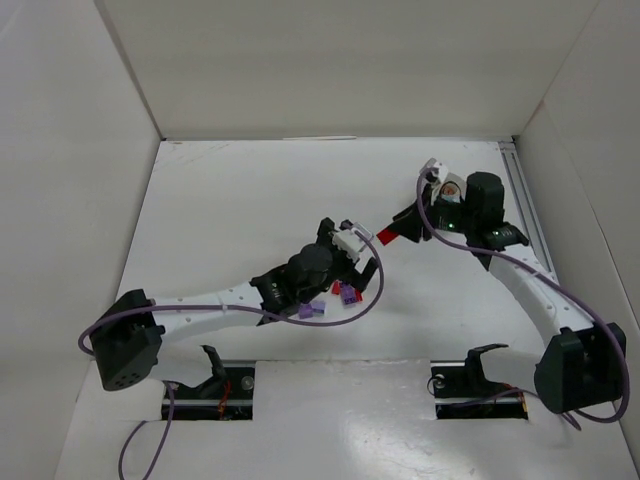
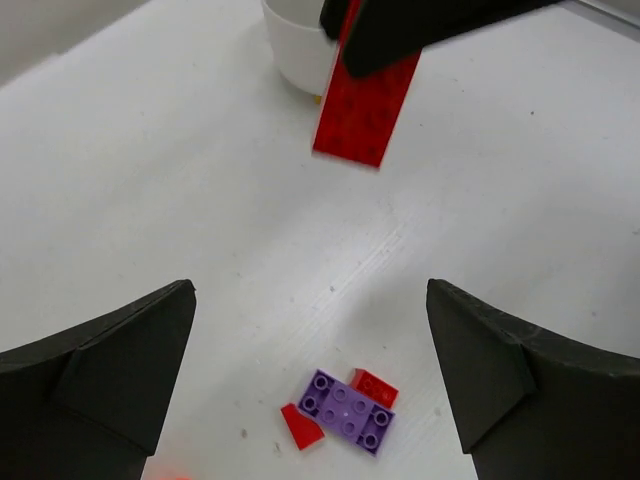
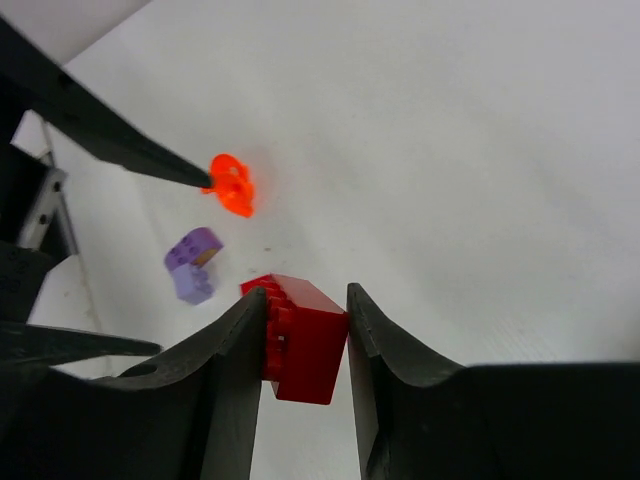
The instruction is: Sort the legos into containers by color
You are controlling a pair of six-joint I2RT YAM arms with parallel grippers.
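Now, right gripper [image 3: 305, 293]: its jaws are squeezing a red plastic brick [image 3: 300, 345] from both sides.
Red plastic brick's place: it is hanging tilted, its low end pointing down at the white table [image 1: 250, 190], just beside the small round white dish [image 2: 295, 50].
Left gripper [image 2: 310, 290]: its jaws are standing wide apart and holding nothing, and it is hovering over the table.
Under the left gripper: a flat purple brick [image 2: 345, 410] is lying on the table, with two small red pieces [image 2: 375, 385] sitting right against it.
Second purple brick [image 1: 312, 311]: it is lying a little apart, beside the left arm.
See-through orange piece [image 3: 232, 185]: it is lying on the table, well below the left fingers.
White dish: part of its inside is showing from above.
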